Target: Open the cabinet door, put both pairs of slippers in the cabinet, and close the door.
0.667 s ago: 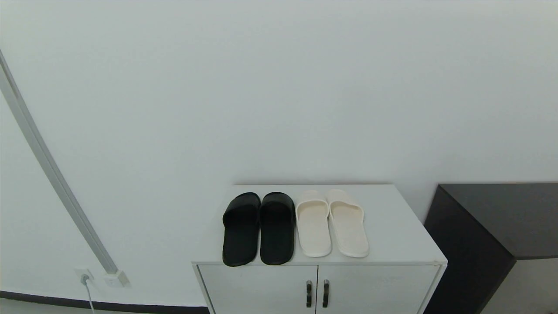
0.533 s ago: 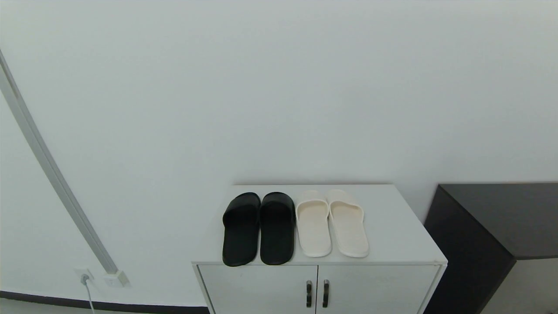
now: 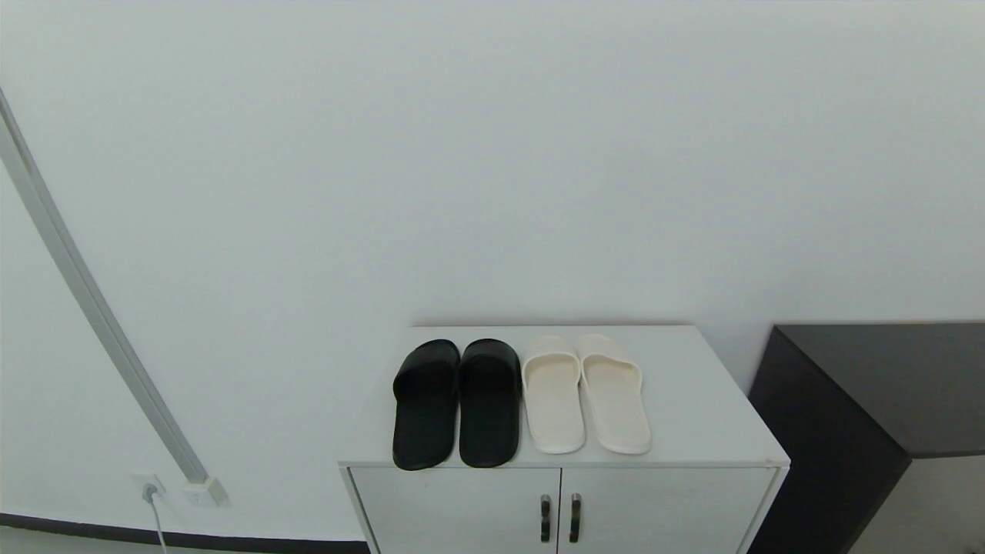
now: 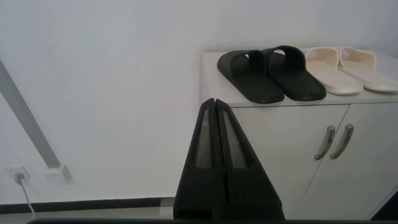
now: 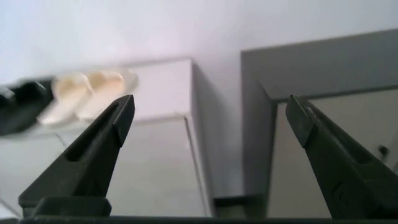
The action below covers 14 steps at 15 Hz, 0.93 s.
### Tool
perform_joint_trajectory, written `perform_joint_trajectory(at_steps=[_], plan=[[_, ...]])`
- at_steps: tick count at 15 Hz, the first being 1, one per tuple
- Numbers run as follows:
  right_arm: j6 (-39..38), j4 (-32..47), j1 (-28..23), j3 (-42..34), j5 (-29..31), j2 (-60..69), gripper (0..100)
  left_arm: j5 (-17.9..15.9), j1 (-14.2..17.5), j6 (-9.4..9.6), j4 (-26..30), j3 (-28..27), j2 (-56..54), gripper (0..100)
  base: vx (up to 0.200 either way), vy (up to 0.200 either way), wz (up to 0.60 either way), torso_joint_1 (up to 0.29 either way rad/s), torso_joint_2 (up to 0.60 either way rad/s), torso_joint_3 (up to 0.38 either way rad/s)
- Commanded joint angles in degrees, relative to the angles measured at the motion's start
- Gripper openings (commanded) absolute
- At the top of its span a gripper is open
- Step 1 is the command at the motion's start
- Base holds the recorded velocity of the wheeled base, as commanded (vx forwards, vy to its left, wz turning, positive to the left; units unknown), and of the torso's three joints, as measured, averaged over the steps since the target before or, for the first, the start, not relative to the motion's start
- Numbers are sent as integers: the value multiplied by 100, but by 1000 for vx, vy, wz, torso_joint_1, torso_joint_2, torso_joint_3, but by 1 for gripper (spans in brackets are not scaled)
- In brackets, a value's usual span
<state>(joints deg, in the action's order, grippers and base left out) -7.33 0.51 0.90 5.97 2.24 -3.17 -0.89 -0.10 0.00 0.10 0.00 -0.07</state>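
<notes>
Nothing has shifted: black rubber slippers (image 3: 456, 404) and cream rubber slippers (image 3: 585, 394) sit side by side atop the white two-door cabinet (image 3: 692, 415), doors shut; left gripper (image 4: 215, 104) pressed closed, right gripper (image 5: 210, 107) spread wide

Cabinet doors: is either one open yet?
No, both cabinet doors sit shut and flush, their handles side by side at the middle seam.

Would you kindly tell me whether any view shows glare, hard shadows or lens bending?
Head view: even light, no glare on the cabinet top, a faint shadow along its back edge; the wall duct bows, likely lens bending. Left wrist view: the wall duct runs straight. Right wrist view: no glare on the white slippers.
</notes>
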Motion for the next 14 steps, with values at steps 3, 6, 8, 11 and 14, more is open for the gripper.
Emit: perform_joint_trajectory(at_steps=[3, 6, 8, 11, 14], plan=[[276, 133, 156, 791, -725, -2276, 100, 1, 1, 0, -1, 0, 7, 0, 0, 0, 0, 0, 0, 0], [293, -895, 516, 818, -998, -3867, 100, 1, 1, 0, -1, 0, 7, 0, 0, 0, 0, 0, 0, 0], [267, -1554, 1131, 844, -927, -4710, 100, 1, 1, 0, -1, 0, 7, 0, 0, 0, 0, 0, 0, 0], [47, -2169, 2037, 1143, -330, -5668, 100, 1, 1, 9, -1, 0, 7, 0, 0, 0, 0, 0, 0, 0], [-603, -2345, 3452, 1820, 813, -6363, 100, 1, 1, 9, -1, 0, 7, 0, 0, 0, 0, 0, 0, 0]])
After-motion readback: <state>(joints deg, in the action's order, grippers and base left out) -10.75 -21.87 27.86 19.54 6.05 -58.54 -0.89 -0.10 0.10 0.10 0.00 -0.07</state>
